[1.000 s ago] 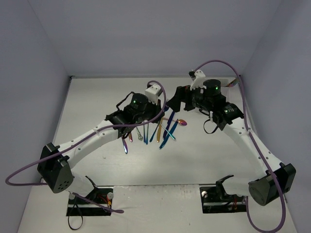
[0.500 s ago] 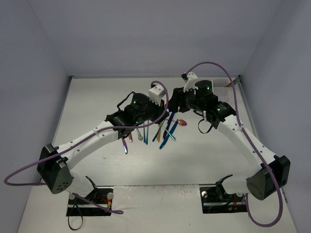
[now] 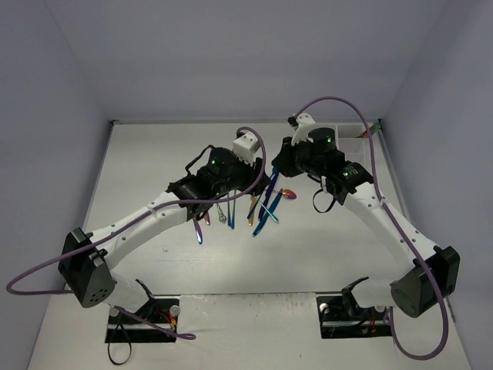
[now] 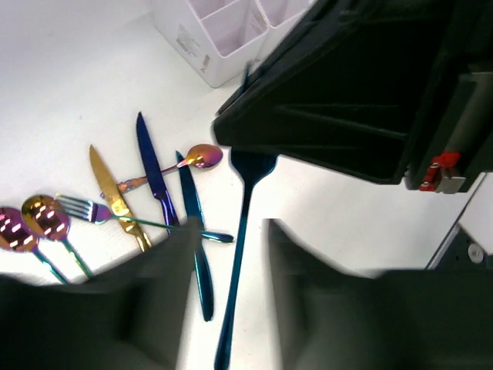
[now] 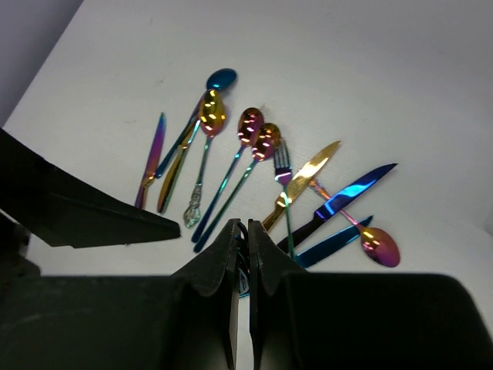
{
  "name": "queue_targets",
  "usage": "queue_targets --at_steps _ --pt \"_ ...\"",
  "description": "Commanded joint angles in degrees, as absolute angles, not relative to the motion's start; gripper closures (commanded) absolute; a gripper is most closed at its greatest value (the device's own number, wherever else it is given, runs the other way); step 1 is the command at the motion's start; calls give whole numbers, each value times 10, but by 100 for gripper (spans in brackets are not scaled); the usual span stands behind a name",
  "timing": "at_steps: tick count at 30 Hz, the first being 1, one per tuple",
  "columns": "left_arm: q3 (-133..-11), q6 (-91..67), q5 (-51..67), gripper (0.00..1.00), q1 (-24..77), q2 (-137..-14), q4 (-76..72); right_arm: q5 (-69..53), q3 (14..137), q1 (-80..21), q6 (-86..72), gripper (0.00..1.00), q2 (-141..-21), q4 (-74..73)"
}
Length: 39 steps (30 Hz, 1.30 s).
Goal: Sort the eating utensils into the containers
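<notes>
Right gripper (image 5: 243,227) closed on the broad end of a blue utensil (image 4: 250,166), held left of the white tray (image 4: 219,42) and apart from it. The left gripper (image 4: 227,231) stands partly open, its fingers (image 4: 166,293) on either side of the same utensil's handle, with a gap on each side. The remaining utensils (image 5: 248,127), spoons, knives and a fork in gold, purple, pink and blue, lie scattered on the surface (image 4: 69,92), left of the tray and nearer the arm bases.
</notes>
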<state>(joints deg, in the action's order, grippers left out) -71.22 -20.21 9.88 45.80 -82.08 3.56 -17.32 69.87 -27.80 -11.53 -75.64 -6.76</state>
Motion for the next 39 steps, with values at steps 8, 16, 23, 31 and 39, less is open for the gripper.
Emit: queue_targets --at_steps 8,16,23,31,39 --pt "-668 -229 -89 4 458 -763 89 -11 831 -141 -3 100 -793 -31" --pt "-566 -283 -121 3 379 -678 148 31 938 14 44 100 -884 22" --pt "-515 -279 -113 3 293 -602 185 39 990 78 36 100 -968 75" --pt "-508 -264 -95 3 241 -590 210 49 1044 102 14 100 -1069 120" --pt "-519 -280 -66 3 230 -617 202 36 1064 102 0 99 -1131 145"
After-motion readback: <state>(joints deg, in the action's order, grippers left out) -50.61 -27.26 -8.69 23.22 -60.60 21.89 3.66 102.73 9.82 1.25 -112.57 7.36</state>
